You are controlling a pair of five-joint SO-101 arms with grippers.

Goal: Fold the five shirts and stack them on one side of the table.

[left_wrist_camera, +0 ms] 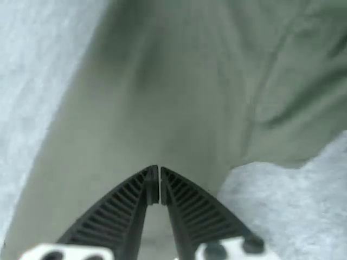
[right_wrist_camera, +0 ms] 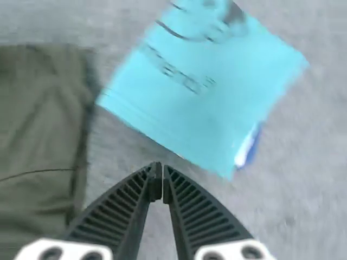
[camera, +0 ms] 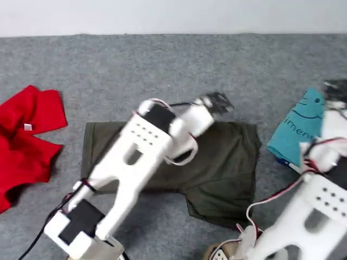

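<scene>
Grey felt-like counter (camera: 162,65) carries one dark olive cotton shirt (camera: 227,162) lying flat at its centre, one crumpled red shirt (camera: 24,135) at one edge and one folded turquoise shirt (camera: 295,130) at the opposite edge. Left fingers (left_wrist_camera: 116,208) are pressed together, empty, over the olive cloth; right fingers (right_wrist_camera: 198,208) are likewise closed and empty above bare counter beside the turquoise shirt

An olive shirt (camera: 227,162) lies spread in the frame's centre, a red shirt (camera: 24,141) crumpled at left, a folded turquoise shirt (camera: 298,127) at right.
</scene>
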